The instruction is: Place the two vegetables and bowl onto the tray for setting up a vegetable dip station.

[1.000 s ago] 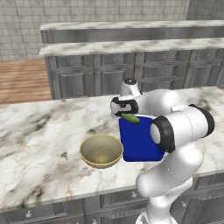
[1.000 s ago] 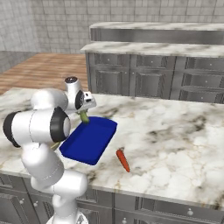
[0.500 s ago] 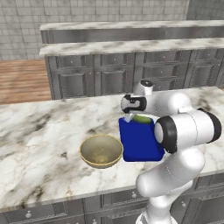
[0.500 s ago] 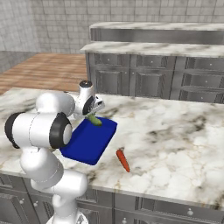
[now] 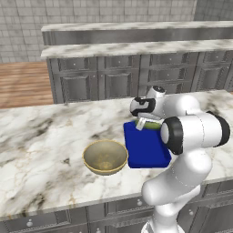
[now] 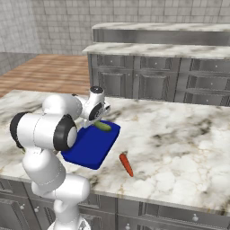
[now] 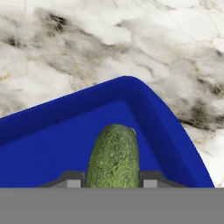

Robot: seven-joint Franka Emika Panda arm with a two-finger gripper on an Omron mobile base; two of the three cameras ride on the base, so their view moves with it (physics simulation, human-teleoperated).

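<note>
In the hand view the cucumber is seen clamped between the two tips of the claw, with its free end hanging over the far corner of the blue tray. The step in hand is judged to be the setting down of this cucumber. It is done well if the claw is lowered until the cucumber is close to the tray floor and is opened only then, so that the round vegetable is not dropped and does not roll against the low rim or over it. Room should be kept on the tray, because the wide bowl must also be placed there. In the left base view the bowl is shown on the counter just beside the tray's left edge. The carrot, lying on the marble near the tray's right side, is shown in the right base view.
</note>
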